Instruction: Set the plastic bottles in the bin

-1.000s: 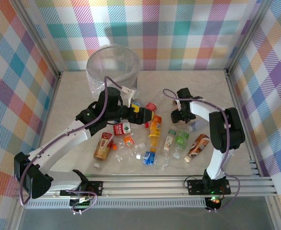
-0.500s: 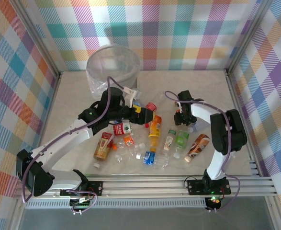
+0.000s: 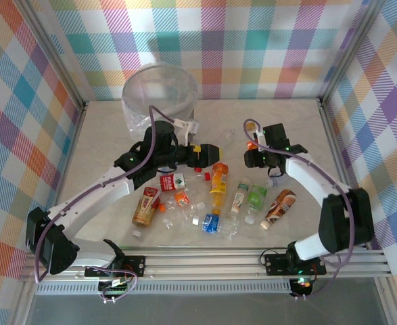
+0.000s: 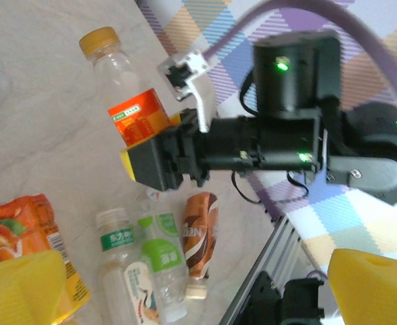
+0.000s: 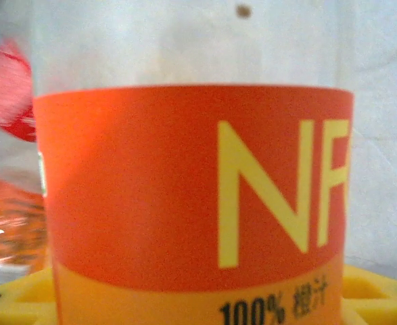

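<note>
Standing left of centre, bin: round, grey, upright at the back of the table. It is lined with a crinkly clear bag. I cannot make out any contents through the plastic.
My left gripper: jaws spread wide with nothing between them. It is over the far edge of the heap, right of the bin.
Plastic bottles: a loose heap lying flat on the table between my arms, in front of the bin and apart from it. Brown, orange, green and clear ones.
My right gripper: pinched across the orange-red label of a clear bottle with a yellow cap, over the far right edge of the heap.
Unclear: from my right wrist the label is cut off at the edges. Whether that bottle clears the table I cannot tell.
</note>
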You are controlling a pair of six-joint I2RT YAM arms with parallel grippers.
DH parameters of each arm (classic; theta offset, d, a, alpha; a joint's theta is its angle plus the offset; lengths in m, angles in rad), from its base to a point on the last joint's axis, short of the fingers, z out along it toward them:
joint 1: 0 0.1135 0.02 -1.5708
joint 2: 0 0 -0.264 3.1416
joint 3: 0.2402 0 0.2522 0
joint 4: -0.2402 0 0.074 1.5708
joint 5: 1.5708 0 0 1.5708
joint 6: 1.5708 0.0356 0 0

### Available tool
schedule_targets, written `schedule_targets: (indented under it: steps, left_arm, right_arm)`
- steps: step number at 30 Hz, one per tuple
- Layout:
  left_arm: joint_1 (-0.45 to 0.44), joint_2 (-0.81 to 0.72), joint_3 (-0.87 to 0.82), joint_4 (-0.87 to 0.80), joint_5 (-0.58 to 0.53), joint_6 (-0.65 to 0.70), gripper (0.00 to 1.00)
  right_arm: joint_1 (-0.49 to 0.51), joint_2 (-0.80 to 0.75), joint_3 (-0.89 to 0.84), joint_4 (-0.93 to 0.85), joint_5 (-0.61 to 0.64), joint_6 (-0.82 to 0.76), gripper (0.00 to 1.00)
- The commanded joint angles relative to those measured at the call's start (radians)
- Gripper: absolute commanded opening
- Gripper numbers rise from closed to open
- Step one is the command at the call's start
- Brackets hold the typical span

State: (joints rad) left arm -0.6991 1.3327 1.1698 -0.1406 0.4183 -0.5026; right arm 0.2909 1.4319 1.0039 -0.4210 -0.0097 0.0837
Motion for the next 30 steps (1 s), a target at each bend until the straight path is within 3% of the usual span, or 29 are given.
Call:
schedule_targets:
  steps: [1,9,17,30]
  left_arm:
    - [-0.012,0.030,0.023,0.101,-0.007,-0.091,0.98]
    - [-0.010,0.127,0.079,0.215,0.045,-0.186,0.96]
    - [-0.008,0.179,0.083,0.286,0.087,-0.269,0.97]
    - [-0.008,0.223,0.087,0.296,0.102,-0.330,0.89]
  right_arm:
    - [0.018,-0.095,-0.032,0.056,-0.192,0.035,0.52]
    - [0.088,-0.229,-0.059,0.079,-0.372,0.095,0.53]
    - [0.154,-0.281,-0.081,0.127,-0.402,0.134,0.53]
    - [0.169,-0.328,-0.103,0.162,-0.429,0.146,0.52]
